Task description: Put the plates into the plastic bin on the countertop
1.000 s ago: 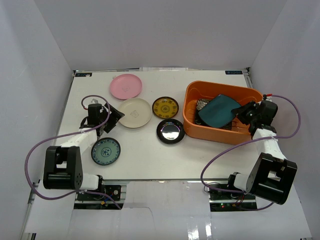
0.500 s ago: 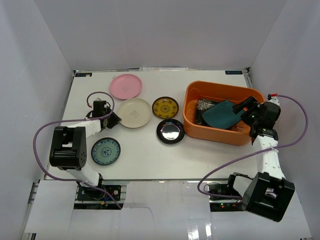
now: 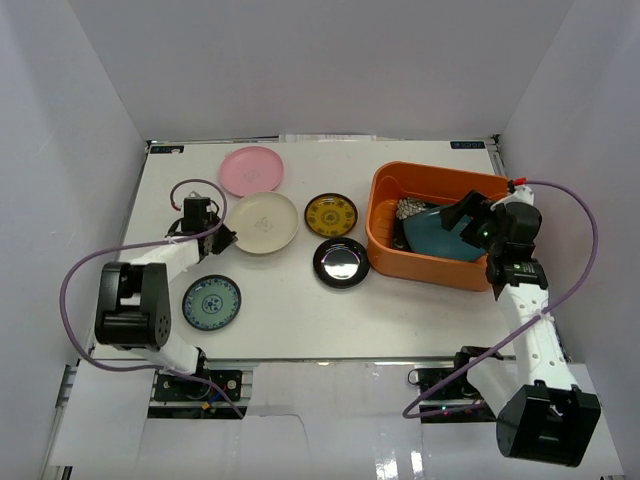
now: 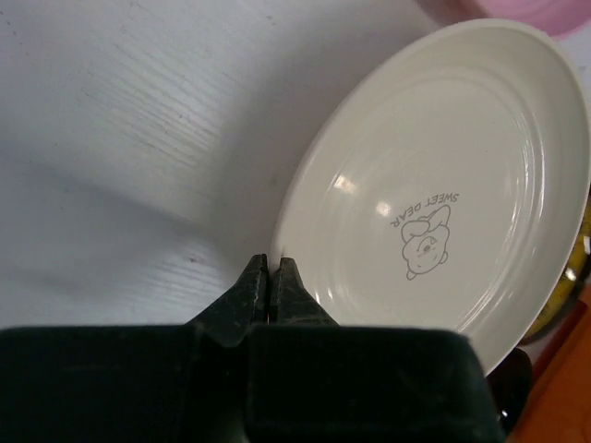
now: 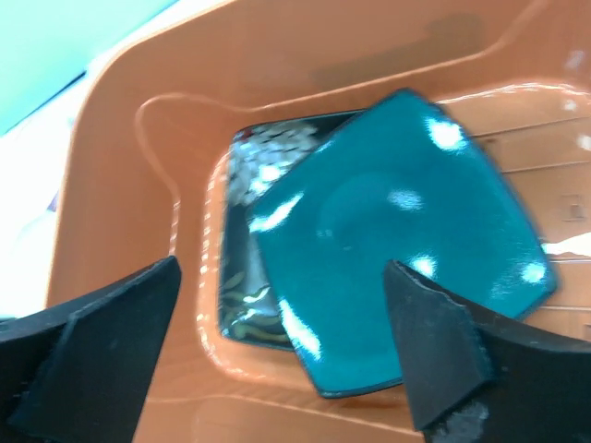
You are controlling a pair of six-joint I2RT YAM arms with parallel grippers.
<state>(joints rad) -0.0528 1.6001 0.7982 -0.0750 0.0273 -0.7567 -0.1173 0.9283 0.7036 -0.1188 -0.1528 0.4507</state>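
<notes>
Our left gripper (image 4: 270,275), wide open a second ago beside the cream plate (image 4: 434,185), has closed at that plate's near rim. Whether the rim is nipped between the tips we cannot tell. Our right gripper (image 5: 282,272) has let go of the teal plate (image 5: 397,240) and now gapes above it. That plate has dropped lower into the bin (image 3: 440,270), overlapping the flowered plate (image 5: 254,152). The right elbow has swung toward the table's near edge.

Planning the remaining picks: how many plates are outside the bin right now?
5: pink at the back, cream in front of it, yellow and black left of the bin, round teal front left. None look hidden.
</notes>
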